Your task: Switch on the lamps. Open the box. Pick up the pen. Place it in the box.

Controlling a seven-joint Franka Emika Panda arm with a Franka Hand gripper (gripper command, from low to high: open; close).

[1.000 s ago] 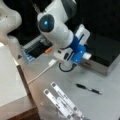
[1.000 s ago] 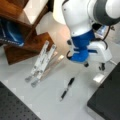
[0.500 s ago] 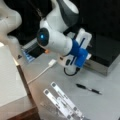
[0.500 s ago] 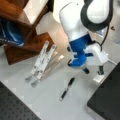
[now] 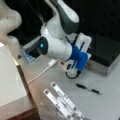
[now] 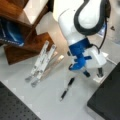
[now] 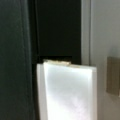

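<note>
The box [image 5: 107, 58] lies shut, its black lid [image 6: 107, 100] flat over grey sides, at a front view's right. The slim black pen [image 5: 88, 88] lies loose on the grey table, in both front views [image 6: 67, 88]. My gripper [image 6: 93, 73] hangs low over the table between the pen and the box's edge, its dark fingers [image 6: 86, 73] apart and holding nothing. In the wrist view the black lid [image 7: 57, 27] fills the top and left, with a bright glowing white panel [image 7: 67, 92] just below it.
Two flat white strips with dark marks [image 5: 62, 102] [image 6: 41, 62] lie on the table near the pen. A white cable [image 5: 41, 73] runs to a plug. A pale raised block [image 5: 10, 75] and a wooden shelf [image 6: 22, 30] border the table.
The arm has swung and lowered the gripper toward the table beside the box's edge. The pen, the strips and the box have not moved.
</note>
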